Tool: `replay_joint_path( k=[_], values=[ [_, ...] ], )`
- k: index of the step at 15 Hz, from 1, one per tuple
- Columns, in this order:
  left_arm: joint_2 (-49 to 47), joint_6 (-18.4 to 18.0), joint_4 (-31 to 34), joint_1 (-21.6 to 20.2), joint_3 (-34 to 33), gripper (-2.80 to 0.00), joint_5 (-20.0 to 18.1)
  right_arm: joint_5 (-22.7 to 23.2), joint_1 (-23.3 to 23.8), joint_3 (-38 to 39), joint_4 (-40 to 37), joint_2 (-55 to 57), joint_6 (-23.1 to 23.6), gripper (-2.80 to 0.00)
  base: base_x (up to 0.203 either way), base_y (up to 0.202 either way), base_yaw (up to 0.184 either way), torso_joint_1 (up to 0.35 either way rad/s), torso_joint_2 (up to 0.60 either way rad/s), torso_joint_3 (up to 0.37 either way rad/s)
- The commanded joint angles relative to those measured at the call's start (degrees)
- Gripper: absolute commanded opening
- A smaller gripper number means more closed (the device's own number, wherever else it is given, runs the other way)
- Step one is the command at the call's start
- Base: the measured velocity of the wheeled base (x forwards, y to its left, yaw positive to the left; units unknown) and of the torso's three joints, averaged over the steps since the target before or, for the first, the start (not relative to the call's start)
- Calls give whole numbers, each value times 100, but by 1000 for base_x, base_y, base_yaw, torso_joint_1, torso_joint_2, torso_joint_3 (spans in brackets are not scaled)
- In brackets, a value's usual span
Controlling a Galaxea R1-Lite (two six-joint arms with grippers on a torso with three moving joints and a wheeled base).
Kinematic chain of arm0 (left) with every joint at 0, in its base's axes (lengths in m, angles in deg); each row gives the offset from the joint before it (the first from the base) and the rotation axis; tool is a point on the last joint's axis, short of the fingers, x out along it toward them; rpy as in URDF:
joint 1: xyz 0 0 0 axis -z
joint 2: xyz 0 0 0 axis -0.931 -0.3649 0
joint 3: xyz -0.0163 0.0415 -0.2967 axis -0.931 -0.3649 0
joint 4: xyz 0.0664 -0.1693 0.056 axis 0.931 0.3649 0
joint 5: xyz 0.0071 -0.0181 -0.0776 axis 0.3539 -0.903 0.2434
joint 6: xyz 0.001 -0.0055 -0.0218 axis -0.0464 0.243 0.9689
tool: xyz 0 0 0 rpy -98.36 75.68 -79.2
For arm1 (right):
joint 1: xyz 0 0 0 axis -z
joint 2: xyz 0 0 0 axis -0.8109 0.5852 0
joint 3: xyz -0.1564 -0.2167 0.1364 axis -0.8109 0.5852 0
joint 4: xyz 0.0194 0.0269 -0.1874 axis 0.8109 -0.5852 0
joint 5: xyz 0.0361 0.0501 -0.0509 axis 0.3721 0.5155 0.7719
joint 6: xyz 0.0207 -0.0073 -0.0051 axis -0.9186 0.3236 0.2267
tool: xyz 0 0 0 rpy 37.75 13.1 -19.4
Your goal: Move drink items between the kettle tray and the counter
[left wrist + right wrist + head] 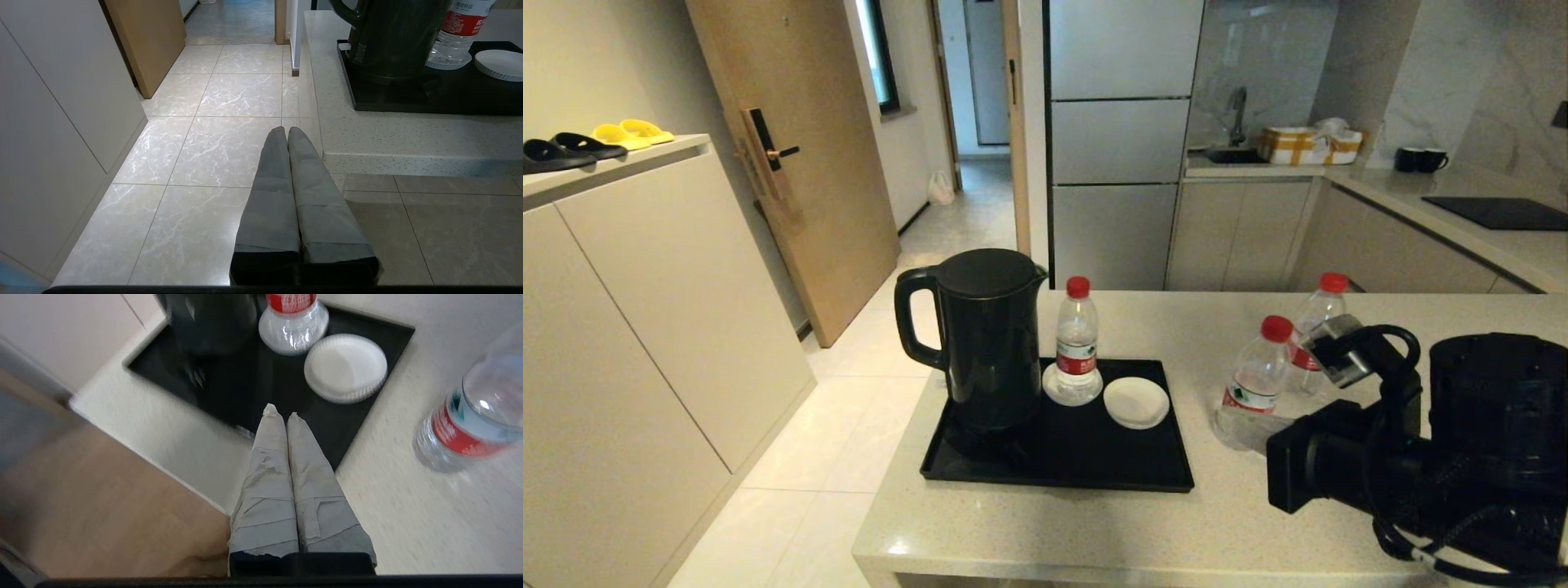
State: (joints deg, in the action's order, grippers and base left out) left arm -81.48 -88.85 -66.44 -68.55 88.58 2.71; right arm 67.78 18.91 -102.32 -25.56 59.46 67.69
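One water bottle (1077,339) stands on the kettle tray (1058,469), on a small white saucer (1072,385) just beside the kettle (984,335). A second white saucer (1136,402) sits next to it on the tray with nothing on it. Two more bottles stand on the counter (1143,531), to the right of the tray. The near bottle (1255,380) is close to the tray's right edge, and the far bottle (1313,327) is just behind it, partly hidden by the right arm.

The right gripper (281,412) hangs over the counter just right of the tray. Its two fingers are pressed together and hold nothing. In the right wrist view the near bottle looks a bit blurry, so I cannot tell if it is standing quite straight.

The left gripper (284,131) is parked low, off the left end of the counter, above the floor tiles. Its fingers are pressed together too, with nothing between them.

So the job looks partly done at most. One bottle is on the tray and two are on the counter. If the bottles are going onto the tray, two are left to move, and the empty saucer looks like the next spot. If they are coming off the tray, only one is left. To pick up any bottle, the right gripper must first spread its fingers.
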Motion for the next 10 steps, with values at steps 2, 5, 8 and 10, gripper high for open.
replay_joint_path(
  k=[2,5,8,10],
  values=[
    [-6,-2,3,4,0,-280,-1,-699,-125,353,-328,-1528,55,-280,0,0,0,0,0,0],
    [-6,-2,3,4,0,-280,-1,-2203,-37,282,-1976,-3703,129,-280,0,0,0,0,0,0],
    [-6,-2,3,4,0,-280,-1,-2976,1085,-233,-4781,-6100,163,-280,0,0,0,0,0,0],
    [-6,-2,3,4,0,-280,-1,-3583,1683,-1049,-7242,-6950,-489,-280,0,0,0,0,0,0]
  ],
)
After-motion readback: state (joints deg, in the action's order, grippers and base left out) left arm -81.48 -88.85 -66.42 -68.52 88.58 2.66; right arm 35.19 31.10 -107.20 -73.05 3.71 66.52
